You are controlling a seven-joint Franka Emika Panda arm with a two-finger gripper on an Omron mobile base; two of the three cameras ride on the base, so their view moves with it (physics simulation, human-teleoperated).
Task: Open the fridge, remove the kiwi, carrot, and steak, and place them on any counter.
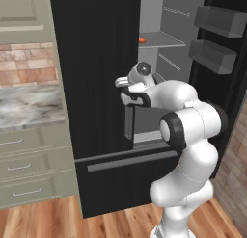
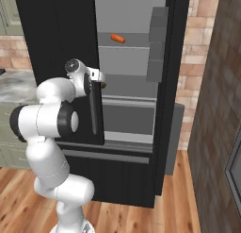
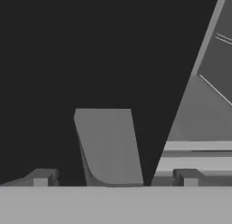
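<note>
You're looking at a home kitchen: black fridge (image 1: 96, 63) mid-frame, marbled bench (image 1: 29, 104) over green drawers (image 1: 29, 167) at left.

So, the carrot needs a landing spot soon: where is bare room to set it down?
The marbled counter, left of the fridge under the brick backsplash, lies bare. The way in is tight: the open fingers straddle the left door's handle, below the carrot.

Arm (image 1: 185, 136) folded, elbow bent — claw (image 3: 114, 178) spread wide (empty).
</note>
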